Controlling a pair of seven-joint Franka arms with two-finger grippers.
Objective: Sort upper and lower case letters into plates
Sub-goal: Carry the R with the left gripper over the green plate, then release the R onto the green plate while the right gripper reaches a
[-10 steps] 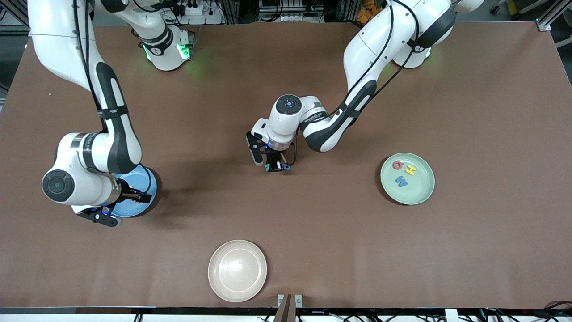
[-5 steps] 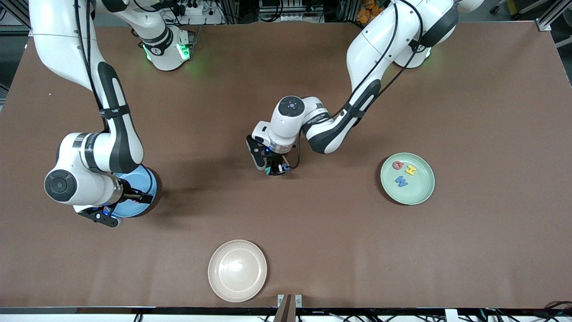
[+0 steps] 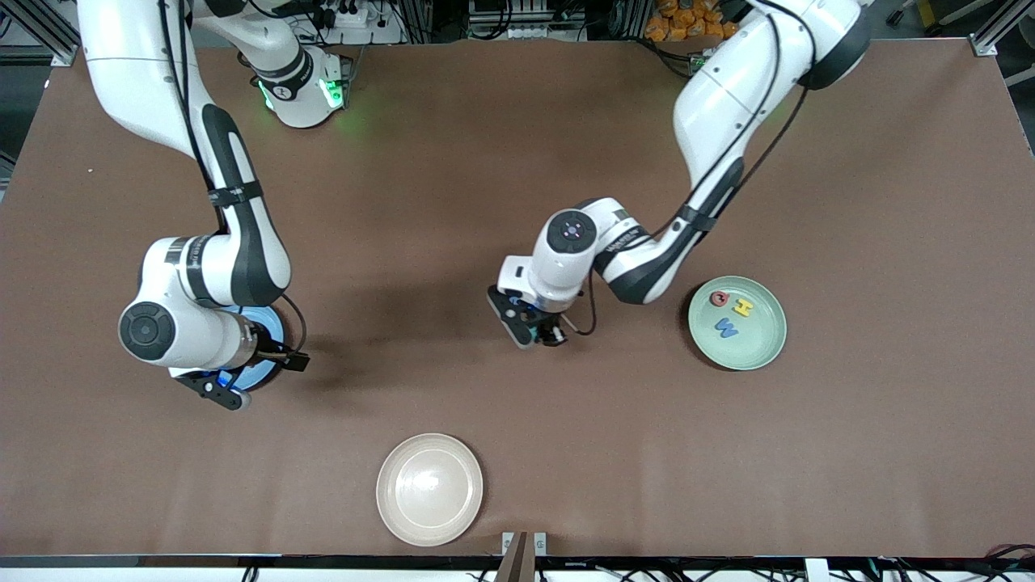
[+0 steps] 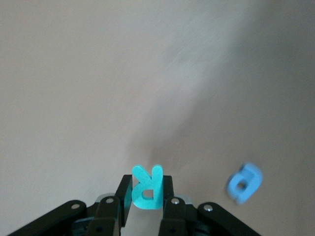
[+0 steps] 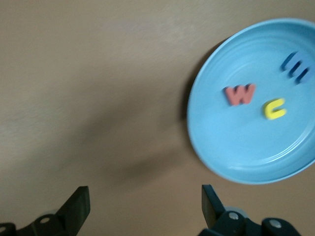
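Carrying: the left gripper (image 3: 540, 333) is hanging over bare table (image 3: 889, 162) mid-way between the two plates, clenching a teal letter R (image 4: 147, 186) upright between its fingers.
Doing it well: an R is a capital, so it is probably heading for the mint green plate (image 3: 760, 352) holding the G, H and W; keeping the pinch firm and letting go low over the plate's middle is advisable.
Blue letter (image 4: 244, 182): lying on the table just beside the held R.
Right gripper (image 5: 142, 209): moving spread wide and holding nothing, partly over the light blue plate (image 5: 236, 152) toward the right arm's end.
Cream plate (image 3: 429, 489): sitting nearest the front camera.
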